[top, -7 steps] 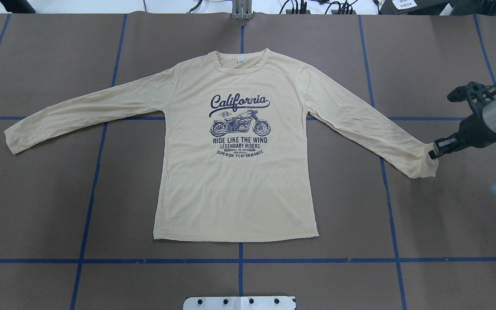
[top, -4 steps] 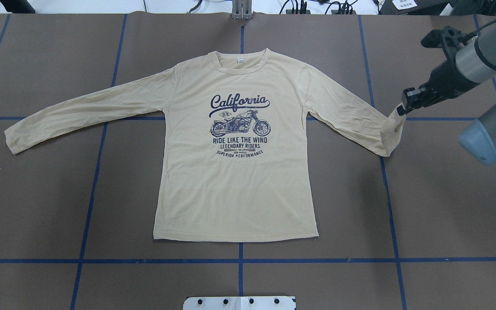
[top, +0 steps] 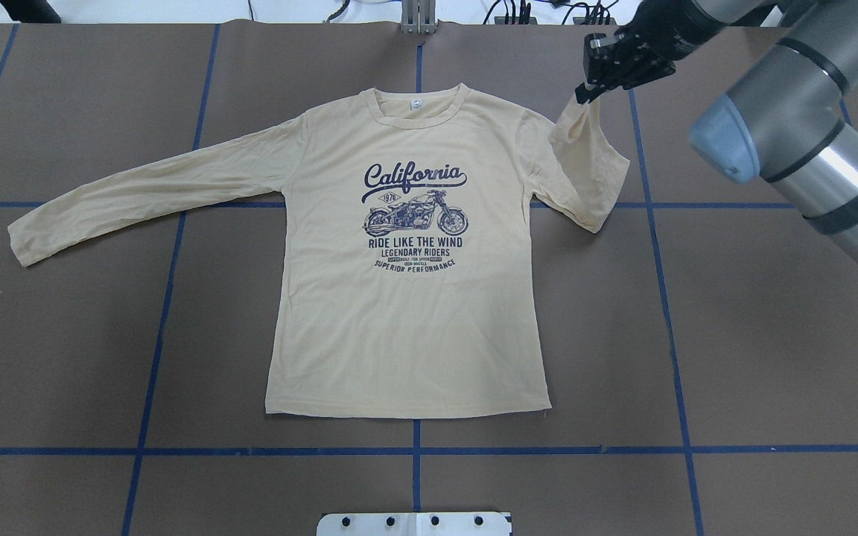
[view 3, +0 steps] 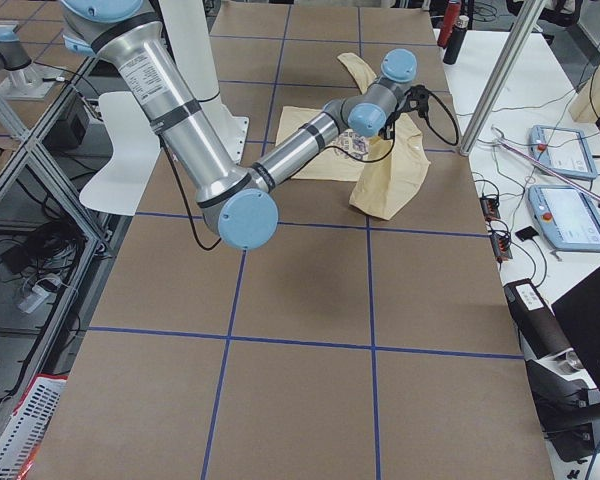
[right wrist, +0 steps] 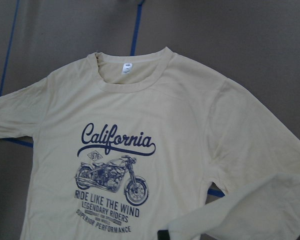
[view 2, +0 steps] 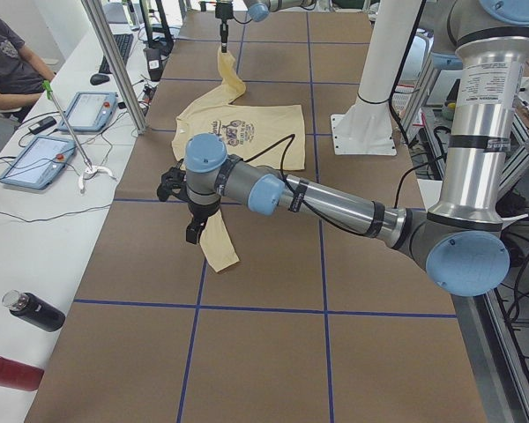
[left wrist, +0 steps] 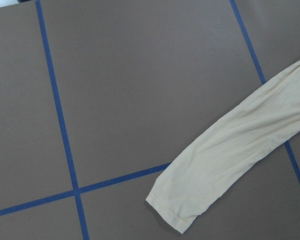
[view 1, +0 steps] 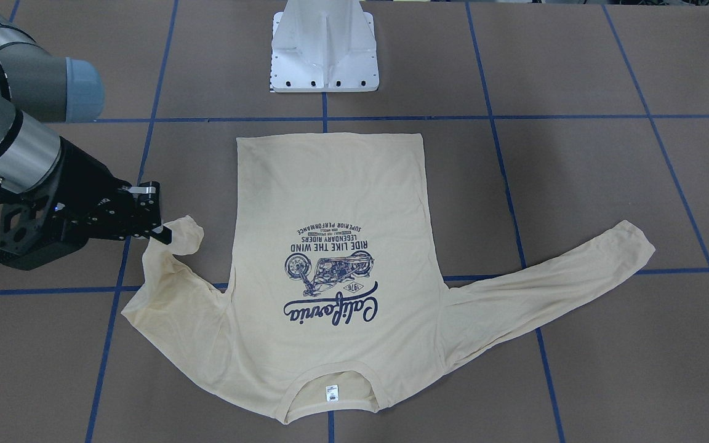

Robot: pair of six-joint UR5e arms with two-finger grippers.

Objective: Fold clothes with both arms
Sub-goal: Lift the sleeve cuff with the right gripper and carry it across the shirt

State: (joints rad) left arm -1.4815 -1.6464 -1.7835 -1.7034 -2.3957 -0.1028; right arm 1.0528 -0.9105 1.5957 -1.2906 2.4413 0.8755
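The cream-yellow T-shirt (top: 407, 313) lies flat, print up, with its collar at the far side. My right gripper (top: 584, 93) is shut on the cuff of its right sleeve (top: 585, 171) and holds it raised beside the shoulder, so the sleeve hangs doubled over. From the front, that gripper (view 1: 162, 234) pinches the cuff just left of the body. The other sleeve (top: 138, 193) lies stretched out flat, and its cuff (left wrist: 190, 200) shows in the left wrist view with no fingers in sight. My left gripper (view 2: 194, 233) hovers over that cuff; it is wide open.
The white pedestal base (view 1: 324, 49) stands at the robot's table edge. Blue tape lines (top: 161, 335) cross the brown table. Beyond the far edge are a desk with tablets (view 2: 35, 159), bottles (view 2: 35, 310), a metal post (view 2: 115, 62) and a seated person (view 2: 9, 53).
My right gripper has carried the cuff up and inward, from the outstretched position at the right to beside the shoulder. The sleeve now hangs folded. The rest of the shirt has not moved.
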